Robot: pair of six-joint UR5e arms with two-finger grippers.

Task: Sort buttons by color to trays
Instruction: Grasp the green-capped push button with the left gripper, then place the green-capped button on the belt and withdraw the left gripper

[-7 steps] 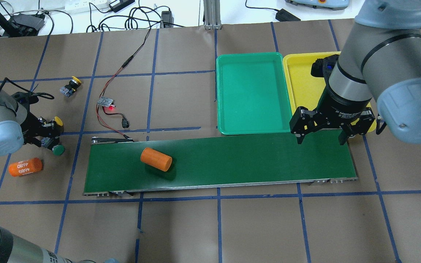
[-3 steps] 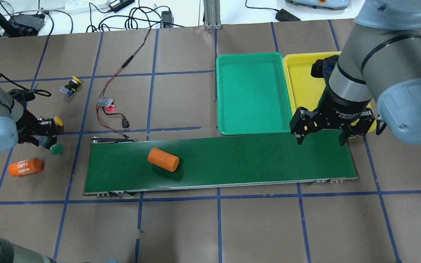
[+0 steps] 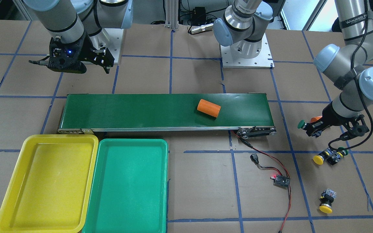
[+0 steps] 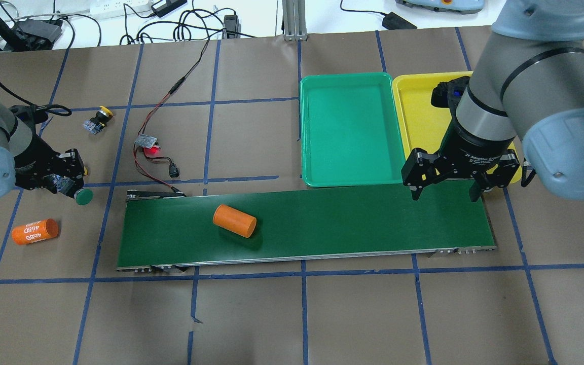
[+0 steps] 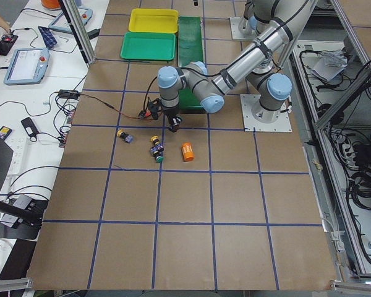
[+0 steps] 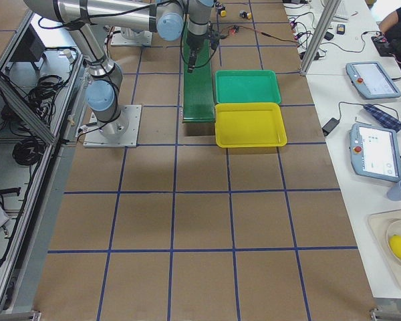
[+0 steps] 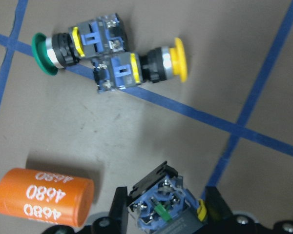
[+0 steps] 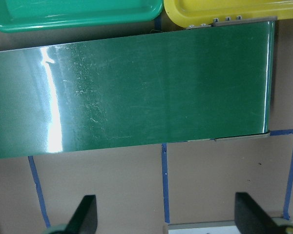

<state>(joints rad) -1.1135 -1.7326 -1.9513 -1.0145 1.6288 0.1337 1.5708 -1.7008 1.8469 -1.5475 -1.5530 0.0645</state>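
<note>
the brown tabletop (image 4: 353, 314), gridded with blue tape, carries a long dark-green conveyor belt (image 4: 353, 218) across its middle. on the belt's far side at the robot's right end, the green tray (image 4: 350, 126) and the yellow tray (image 4: 418, 111) lie side by side, edges almost touching. the right hand (image 4: 445, 195) hangs over that end of the belt with its fingers spread wide, gripping nothing. the left hand (image 4: 66, 180) is at the other end, beyond the belt, clamped on a green-capped button (image 4: 83, 196) whose cap sticks out toward the belt. one orange cylinder (image 4: 234, 221) lies on the belt; another, marked "4680" (image 4: 35, 231), lies on the tabletop near the left hand. a second green button (image 7: 78, 41) and a yellow button (image 7: 146, 68) lie touching, on the tabletop under the left hand. the other yellow button (image 4: 98, 120) lies alone farther off, well apart from the trays.
</note>
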